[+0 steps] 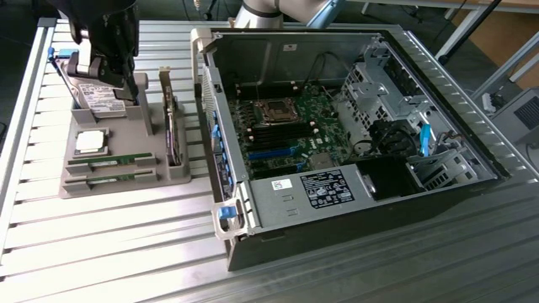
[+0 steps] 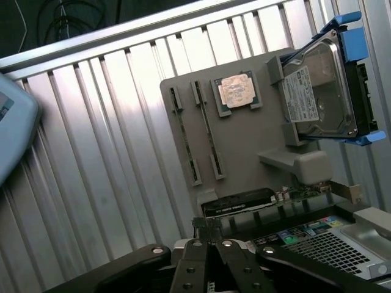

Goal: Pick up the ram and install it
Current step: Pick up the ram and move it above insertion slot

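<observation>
No readable text, power supply label [image 1: 327, 188] illegible

Exterior view: hard light washes out slatted table [image 1: 101, 252] at lower left of frame, slats near white. Grey tray [image 1: 113, 177] evenly lit. Open computer case [image 1: 471, 183] dim inside, motherboard [image 1: 282, 132] in shade. Wrist view: bright glare bands along slats, sheen on hard drive [image 2: 317, 91], gripper [image 2: 209, 235] dark, in shadow.
</observation>
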{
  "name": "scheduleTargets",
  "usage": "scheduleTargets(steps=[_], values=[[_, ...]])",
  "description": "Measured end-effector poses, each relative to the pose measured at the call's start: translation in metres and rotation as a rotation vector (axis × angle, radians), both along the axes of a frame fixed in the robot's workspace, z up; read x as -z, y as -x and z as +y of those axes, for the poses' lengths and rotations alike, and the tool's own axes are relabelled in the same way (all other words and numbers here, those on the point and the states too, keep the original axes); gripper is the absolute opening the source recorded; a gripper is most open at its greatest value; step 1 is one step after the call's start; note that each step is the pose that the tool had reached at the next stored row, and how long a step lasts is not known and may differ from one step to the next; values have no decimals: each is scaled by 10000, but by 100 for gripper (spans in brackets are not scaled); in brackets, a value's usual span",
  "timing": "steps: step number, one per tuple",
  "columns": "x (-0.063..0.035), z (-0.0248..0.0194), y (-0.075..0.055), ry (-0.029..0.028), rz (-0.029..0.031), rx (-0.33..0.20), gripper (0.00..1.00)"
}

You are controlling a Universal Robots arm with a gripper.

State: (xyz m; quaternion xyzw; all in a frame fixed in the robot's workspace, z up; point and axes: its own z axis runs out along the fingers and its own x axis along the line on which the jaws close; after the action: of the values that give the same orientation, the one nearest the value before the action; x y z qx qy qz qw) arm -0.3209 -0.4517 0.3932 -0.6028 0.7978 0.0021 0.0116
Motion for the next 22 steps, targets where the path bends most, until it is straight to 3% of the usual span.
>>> scheduleTargets(steps=[3, 14, 19, 20, 21, 22], values=[[-1, 0, 0, 9, 0, -150, 9], [-1, 0, 0, 11, 0, -1524, 9], [-1, 0, 0, 10, 0, -1564, 10], [0, 0, 0, 10, 0, -1563, 15], [0, 0, 0, 10, 0, -1563, 28], [-1, 0, 0, 10, 0, -1564, 28]])
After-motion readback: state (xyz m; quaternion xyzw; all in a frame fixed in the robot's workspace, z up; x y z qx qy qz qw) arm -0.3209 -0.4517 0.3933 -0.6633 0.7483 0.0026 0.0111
